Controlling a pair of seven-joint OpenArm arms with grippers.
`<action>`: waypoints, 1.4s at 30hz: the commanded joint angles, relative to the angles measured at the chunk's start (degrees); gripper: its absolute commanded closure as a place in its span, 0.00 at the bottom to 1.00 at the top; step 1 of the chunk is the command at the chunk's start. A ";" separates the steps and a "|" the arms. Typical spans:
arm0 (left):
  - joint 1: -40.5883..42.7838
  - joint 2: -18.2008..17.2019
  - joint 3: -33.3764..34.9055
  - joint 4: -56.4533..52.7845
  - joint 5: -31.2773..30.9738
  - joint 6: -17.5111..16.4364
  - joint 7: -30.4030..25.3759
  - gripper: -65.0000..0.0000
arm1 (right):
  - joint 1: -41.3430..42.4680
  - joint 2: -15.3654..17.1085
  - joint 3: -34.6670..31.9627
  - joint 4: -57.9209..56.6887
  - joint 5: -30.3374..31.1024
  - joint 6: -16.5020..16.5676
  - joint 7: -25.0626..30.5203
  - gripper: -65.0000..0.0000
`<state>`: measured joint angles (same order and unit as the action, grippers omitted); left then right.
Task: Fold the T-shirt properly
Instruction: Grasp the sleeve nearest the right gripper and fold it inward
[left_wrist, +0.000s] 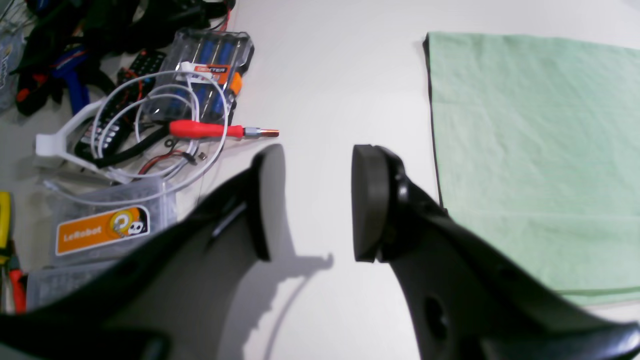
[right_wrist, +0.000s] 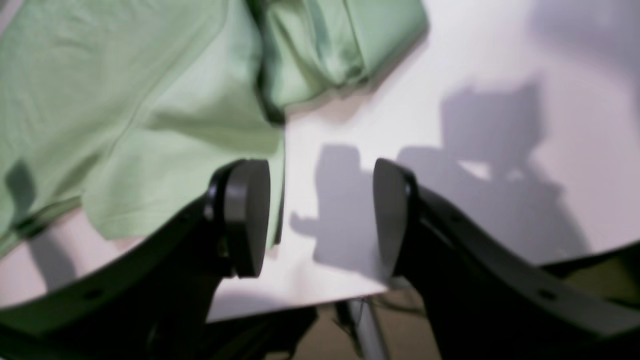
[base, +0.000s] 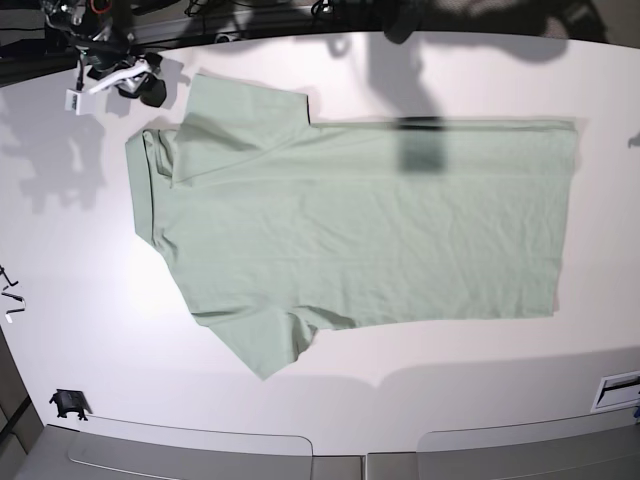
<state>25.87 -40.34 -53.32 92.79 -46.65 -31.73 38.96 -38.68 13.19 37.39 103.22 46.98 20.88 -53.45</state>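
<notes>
T-shirt: the T-shirt (base: 360, 240) lies spread flat across the middle of the white table (base: 80, 330), collar end toward the base view's left, hem toward its right. That left-to-right line is its long axis.
Fold state: you're looking at both sleeves out and no fold made, as far as the base view shows.
Right gripper: the right gripper (right_wrist: 320, 215) has its jaws spread wide with nothing between them. It hangs just off the cloth, one pad over a sleeve edge, bare table under the gap.
Left gripper: the left gripper (left_wrist: 317, 200) stands parted and empty too, over bare table. The shirt's straight edge lies off to the right in its wrist view, close but not touching.
Clutter: beyond your left gripper sit a red screwdriver (left_wrist: 220, 131), a coil of white cable (left_wrist: 160, 130) and a LeRobot box (left_wrist: 107, 227), all well apart from the shirt.
Nearer arm: by my reckoning the right arm is closer to cloth, right at the sleeve end.
Key relation: each gripper sits outside an edge of the shirt, so any grab means moving inward onto the fabric.
</notes>
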 joint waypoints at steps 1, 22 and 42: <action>-0.15 -1.46 -0.63 0.72 -0.96 0.02 -1.51 0.69 | -0.22 0.59 -0.79 -0.90 1.31 0.35 1.03 0.52; -0.15 -1.46 -0.63 0.72 -0.94 0.02 -1.49 0.69 | -0.22 0.61 -15.54 -6.43 1.25 1.49 2.03 0.94; -0.15 -1.46 -0.63 0.72 -0.96 0.02 -1.73 0.69 | 22.82 0.61 -23.34 -6.34 -7.72 6.16 5.64 1.00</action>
<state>25.87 -40.34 -53.32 92.79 -46.70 -31.73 38.94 -16.19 13.32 13.65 95.94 37.56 26.63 -48.95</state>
